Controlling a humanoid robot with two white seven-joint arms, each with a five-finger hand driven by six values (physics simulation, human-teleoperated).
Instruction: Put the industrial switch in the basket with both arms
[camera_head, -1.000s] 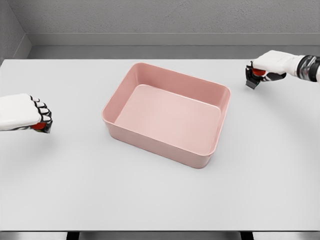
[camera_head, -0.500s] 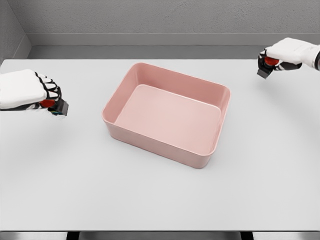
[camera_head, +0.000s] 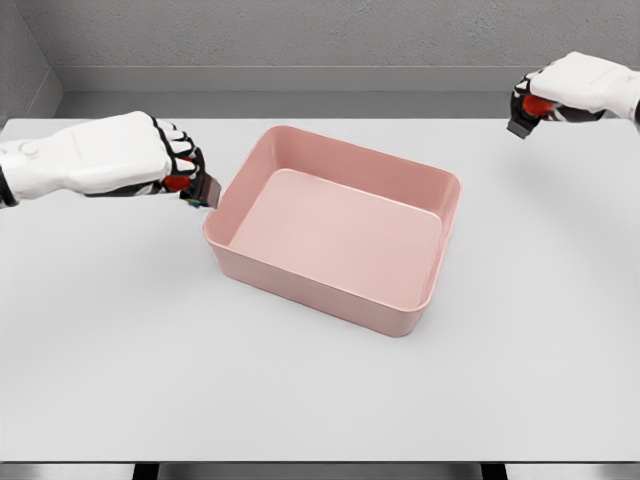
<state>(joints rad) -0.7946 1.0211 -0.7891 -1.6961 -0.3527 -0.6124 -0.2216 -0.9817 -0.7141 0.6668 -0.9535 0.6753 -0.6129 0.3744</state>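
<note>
While one industrial switch (camera_head: 200, 190) sits gripped in our left hand (camera_head: 130, 160) just beside the pink basket (camera_head: 335, 300) at its left rim, we see our right hand (camera_head: 575, 85) curled around another switch (camera_head: 527, 110) well beyond the basket's far right corner above the white table (camera_head: 300, 400).

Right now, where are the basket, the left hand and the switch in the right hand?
basket (camera_head: 325, 302): head view, on its near outer wall.
left hand (camera_head: 115, 155): head view, on the back of the hand.
switch in the right hand (camera_head: 519, 124): head view, on its dark body below the fingers.
</note>
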